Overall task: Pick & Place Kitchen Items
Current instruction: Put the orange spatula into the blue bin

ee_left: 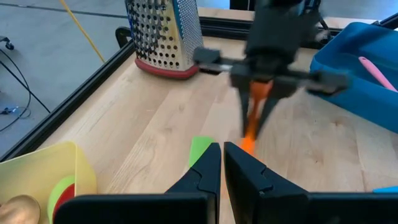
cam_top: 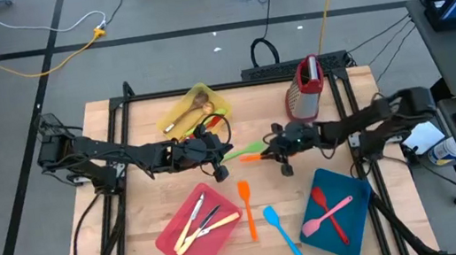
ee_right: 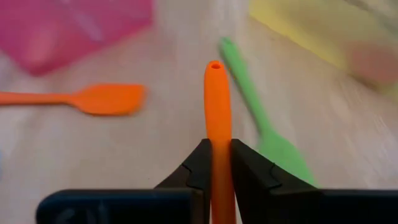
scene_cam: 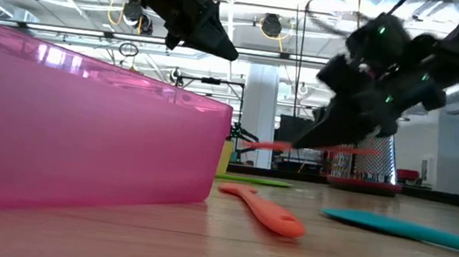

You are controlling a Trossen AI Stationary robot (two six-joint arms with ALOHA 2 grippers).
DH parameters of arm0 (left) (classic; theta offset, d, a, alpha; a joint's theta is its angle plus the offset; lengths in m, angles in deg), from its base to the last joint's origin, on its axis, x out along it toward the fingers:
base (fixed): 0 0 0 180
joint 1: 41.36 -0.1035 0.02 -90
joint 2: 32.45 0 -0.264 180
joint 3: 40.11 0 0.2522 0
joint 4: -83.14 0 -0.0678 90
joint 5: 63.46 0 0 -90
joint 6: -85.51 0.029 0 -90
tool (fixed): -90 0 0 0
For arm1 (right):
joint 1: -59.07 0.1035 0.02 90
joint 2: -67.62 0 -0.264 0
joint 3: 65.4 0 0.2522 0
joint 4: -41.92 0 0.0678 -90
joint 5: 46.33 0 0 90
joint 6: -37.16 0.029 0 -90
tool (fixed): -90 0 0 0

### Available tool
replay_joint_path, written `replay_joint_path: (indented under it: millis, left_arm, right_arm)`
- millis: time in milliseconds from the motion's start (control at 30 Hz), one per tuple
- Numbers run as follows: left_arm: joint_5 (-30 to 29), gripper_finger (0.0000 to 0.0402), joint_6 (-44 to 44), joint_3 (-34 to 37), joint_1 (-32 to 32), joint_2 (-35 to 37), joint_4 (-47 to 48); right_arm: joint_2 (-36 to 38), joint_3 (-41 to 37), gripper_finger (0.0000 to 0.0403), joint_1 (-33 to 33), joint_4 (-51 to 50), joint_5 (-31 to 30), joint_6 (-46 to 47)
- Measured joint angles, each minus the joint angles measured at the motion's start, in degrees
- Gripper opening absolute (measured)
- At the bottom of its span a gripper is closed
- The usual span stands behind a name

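Observation:
My right gripper (cam_top: 270,147) is over the table's middle, shut on an orange utensil (ee_right: 217,106), which also shows in the low view (scene_cam: 315,148). My left gripper (cam_top: 216,144) hangs shut and empty just left of it, near the yellow tray (cam_top: 206,95); its fingers (ee_left: 222,152) hold nothing. A green utensil (cam_top: 233,153) lies flat on the table between the two grippers. An orange spatula (cam_top: 246,207) and a blue spatula (cam_top: 283,232) lie flat nearer the front. My right gripper pinches the orange utensil's handle (ee_right: 216,138) between its two fingers, back from the holed free end (ee_right: 215,66). The handle runs along the fingers and sticks out past their tips toward the table's left. The utensil is lifted clear of the table, about level; its head is hidden by the gripper.
The yellow tray holds wooden spoons. A pink tray (cam_top: 168,241) at the front left holds pale-handled cutlery. A blue tray (cam_top: 361,216) at the front right holds a pink spoon and a red utensil. A metal grater (cam_top: 308,89) stands at the back right.

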Motion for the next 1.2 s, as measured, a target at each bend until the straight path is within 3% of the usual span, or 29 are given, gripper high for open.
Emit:
replay_joint_path:
  millis: [333, 533, 800, 1200]
  left_arm:
    - [0.0, 0.0026, -0.1, 0.0, 0.0, 0.0, 0.0]
    - [0.0, 0.0026, -0.8, 0.0, 0.0, 0.0, 0.0]
    - [0.0, 0.0026, -0.9, 0.0, 0.0, 0.0, 0.0]
    - [0.0, 0.0026, -2.4, 0.0, 0.0, 0.0, 0.0]
  right_arm:
    - [15.6, 0.1, 0.0036, 6.5, -8.1, 16.8, -0.4]
    - [21.1, 0.1, 0.004, 11.3, -17.8, 19.2, -0.4]
    - [23.1, 0.1, 0.004, 18.7, -25.1, 31.0, -0.6]
    - [23.2, -2.3, 0.0042, 27.4, -28.3, 37.1, -0.3]
